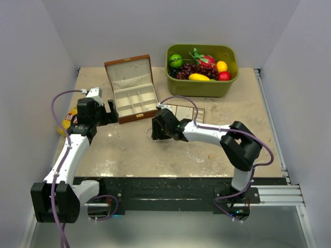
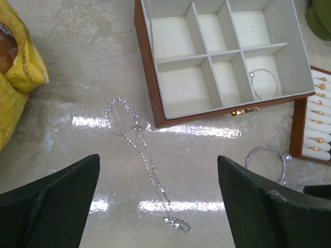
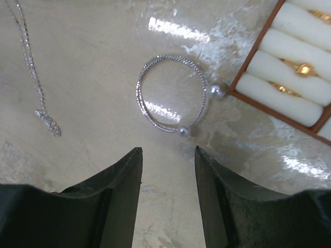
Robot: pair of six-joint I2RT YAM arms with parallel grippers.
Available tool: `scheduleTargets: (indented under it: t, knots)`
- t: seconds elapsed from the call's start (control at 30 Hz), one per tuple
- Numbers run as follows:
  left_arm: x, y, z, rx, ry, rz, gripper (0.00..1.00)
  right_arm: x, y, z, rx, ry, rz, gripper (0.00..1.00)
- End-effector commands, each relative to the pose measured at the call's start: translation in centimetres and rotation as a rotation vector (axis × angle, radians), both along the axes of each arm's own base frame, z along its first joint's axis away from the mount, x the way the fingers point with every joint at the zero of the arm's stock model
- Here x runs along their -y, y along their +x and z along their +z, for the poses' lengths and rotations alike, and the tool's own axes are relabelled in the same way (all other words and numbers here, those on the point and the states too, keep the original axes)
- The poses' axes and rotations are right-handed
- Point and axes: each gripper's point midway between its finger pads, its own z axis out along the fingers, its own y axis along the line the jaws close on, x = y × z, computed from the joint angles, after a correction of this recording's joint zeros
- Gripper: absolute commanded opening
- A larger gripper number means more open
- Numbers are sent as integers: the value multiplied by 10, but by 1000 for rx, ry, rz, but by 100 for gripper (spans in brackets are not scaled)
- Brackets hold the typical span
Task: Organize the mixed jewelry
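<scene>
Just ahead of the half-parted, empty right gripper (image 3: 167, 151), a pearl-tipped bracelet (image 3: 216, 91) lies on the glossy marbled table (image 3: 88, 77). The left gripper (image 2: 158, 156) gapes wide above a chain (image 2: 138, 127). Grey walls (image 1: 155, 26) surround both.

You're looking at a table (image 1: 207, 150) that is carrying a box (image 1: 135, 118), a fruit tub (image 1: 199, 89), a tray (image 2: 296, 124), a chips bag (image 2: 20, 62), and a chain (image 2: 150, 165) and hoop (image 3: 138, 92) lying loose.

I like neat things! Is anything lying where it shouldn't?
Yes. A fine chain lies squiggled loose on the table, and a pearl-tipped bracelet sits beside the ring tray, outside the box where a second bracelet already rests.
</scene>
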Motion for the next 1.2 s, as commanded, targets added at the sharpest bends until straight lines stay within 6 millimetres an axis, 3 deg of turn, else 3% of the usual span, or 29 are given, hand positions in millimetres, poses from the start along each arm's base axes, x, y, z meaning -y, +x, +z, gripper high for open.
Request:
scheduleTargets:
  t: [0.0,0.23,0.37,0.6,0.9,1.0,1.17]
  knots:
    - [2,10,15,48,-15,-2,100,-18,10,13,29,37,-66,48]
    - [4,10,14,44,-19,-9,100,-11,19,4,55,-32,-156,48]
    - [4,10,14,44,-21,-9,100,-5,22,-11,36,-85,-198,49]
    - [4,10,15,47,-21,-9,100,-11,26,-26,16,-99,-218,48]
    - [5,9,15,46,-23,-12,100,-7,23,-33,14,-127,-212,38]
    - [5,9,16,49,-23,-12,100,-6,22,-34,13,-129,-210,29]
    - [6,9,15,47,-27,-18,100,-7,21,-26,27,-119,-197,25]
